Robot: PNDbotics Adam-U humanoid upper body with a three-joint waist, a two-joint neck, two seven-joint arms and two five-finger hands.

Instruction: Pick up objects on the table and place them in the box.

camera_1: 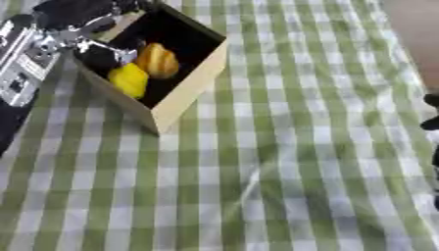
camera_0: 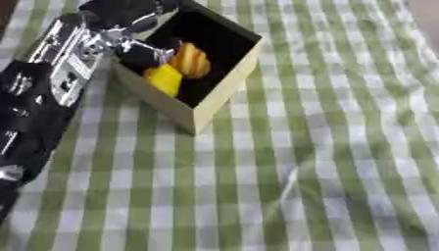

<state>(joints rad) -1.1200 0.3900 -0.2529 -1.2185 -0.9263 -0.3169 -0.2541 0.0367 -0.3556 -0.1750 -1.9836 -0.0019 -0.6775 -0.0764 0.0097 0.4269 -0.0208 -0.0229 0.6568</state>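
Note:
A tan box (camera_0: 225, 88) with a black inside stands on the checked cloth at the upper left. In it lie a yellow object (camera_0: 164, 78) and a ribbed orange object (camera_0: 190, 60), side by side. My left hand (camera_0: 129, 22) reaches over the box's left rim, and its dark tip sits inside right against both objects. I cannot tell whether it holds either one. My left forearm (camera_0: 60, 63), black and silver, runs down the left edge. Only dark bits of my right hand (camera_1: 431, 117) show at the right edge of the right eye view.
The green and white checked tablecloth (camera_0: 300, 171) covers the table and has soft creases in the middle. A bare brown strip (camera_1: 416, 29) shows at the upper right corner.

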